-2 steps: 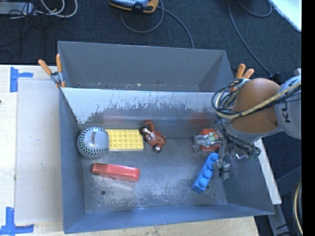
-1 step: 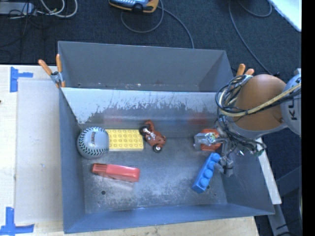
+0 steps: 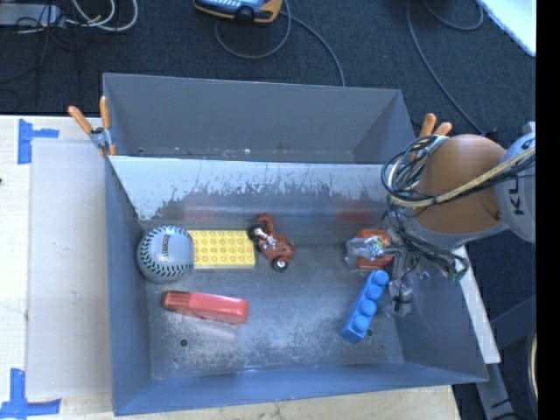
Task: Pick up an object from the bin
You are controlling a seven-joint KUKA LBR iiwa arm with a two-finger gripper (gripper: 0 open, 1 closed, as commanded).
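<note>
I counted six loose things on the floor of the grey bin (image 3: 254,134), one of each kind. On the left lay a grey-and-white striped ball (image 3: 164,254), touching a flat yellow studded plate (image 3: 223,248). Just right of the plate sat a small red-brown toy vehicle (image 3: 271,241) with dark wheels. Nearer the front lay a red oblong thing (image 3: 206,305), tilted a little. I could not make out what kind of thing it was.

On the right lay a long blue brick (image 3: 363,309) of stacked studs, slanted with its upper end toward the arm. Just behind it was a small orange-and-grey piece (image 3: 369,245), partly hidden by the robot's cables (image 3: 411,164), so its shape stayed unclear to me.

The claw (image 3: 401,294) hung just beside the upper end of the blue brick, low at the right wall. Dark parts and wiring crowded it, and I could not tell whether it was spread or pressed together, nor whether it touched the brick.

The ball carried some printing that I could not read. Dark lettering on the arm's pale casing (image 3: 516,195), beside the orange cover (image 3: 459,186), was cut off at the edge.
</note>
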